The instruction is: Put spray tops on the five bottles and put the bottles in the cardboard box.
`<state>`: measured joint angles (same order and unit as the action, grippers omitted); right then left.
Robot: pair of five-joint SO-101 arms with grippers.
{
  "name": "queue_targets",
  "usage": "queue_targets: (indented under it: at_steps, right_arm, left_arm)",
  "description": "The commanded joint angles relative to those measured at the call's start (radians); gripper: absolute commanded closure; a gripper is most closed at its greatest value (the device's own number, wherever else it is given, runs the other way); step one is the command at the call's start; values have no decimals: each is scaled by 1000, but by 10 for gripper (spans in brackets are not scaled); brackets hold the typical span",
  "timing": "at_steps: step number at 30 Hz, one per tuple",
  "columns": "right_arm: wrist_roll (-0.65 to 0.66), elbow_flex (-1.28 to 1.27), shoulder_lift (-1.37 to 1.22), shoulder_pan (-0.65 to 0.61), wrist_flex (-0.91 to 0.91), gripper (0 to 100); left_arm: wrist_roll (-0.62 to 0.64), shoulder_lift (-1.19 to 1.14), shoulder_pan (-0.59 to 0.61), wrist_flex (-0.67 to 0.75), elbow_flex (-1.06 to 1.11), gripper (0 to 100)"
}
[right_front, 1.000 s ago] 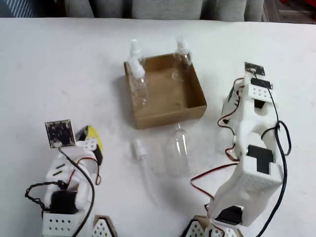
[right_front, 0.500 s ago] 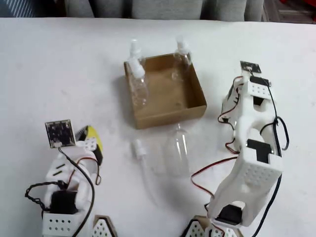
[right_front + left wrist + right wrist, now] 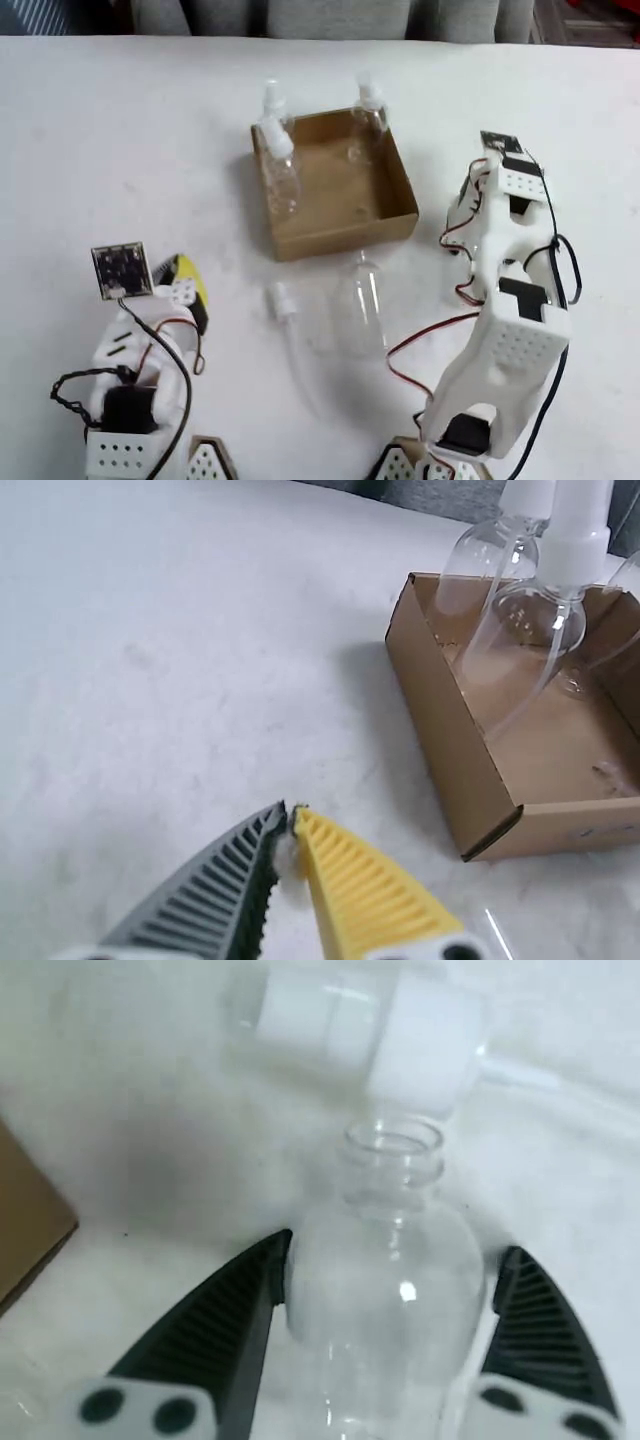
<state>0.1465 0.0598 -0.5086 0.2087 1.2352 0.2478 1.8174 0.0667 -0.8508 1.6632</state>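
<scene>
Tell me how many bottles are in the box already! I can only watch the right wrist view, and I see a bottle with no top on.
Observer: Three bottles are in the cardboard box, each with a spray top on.
Operator: Are they all standing up straight?
Observer: Yes, all three bottles are standing up straight in the box.
Operator: Where is the other arm?
Observer: The left arm sits near the table's front edge, short of the box, and its jaws are shut on nothing.
</scene>
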Motion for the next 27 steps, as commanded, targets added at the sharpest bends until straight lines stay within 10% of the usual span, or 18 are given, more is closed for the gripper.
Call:
queue_targets:
  at_steps: [1, 4, 16, 27]
  right_arm:
    - [21, 40, 2, -13, 4, 843]
    - [20, 58, 22, -8, -4, 994]
    - [21, -84, 196, 1, 154, 981]
    - [20, -446, 338, -7, -125, 981]
  left_arm:
    - [-9, 12, -10, 37, -8, 979]
    - [-9, 12, -10, 37, -8, 979]
    - [75, 12, -16, 69, -17, 979]
    - [120, 8, -183, -95, -180, 979]
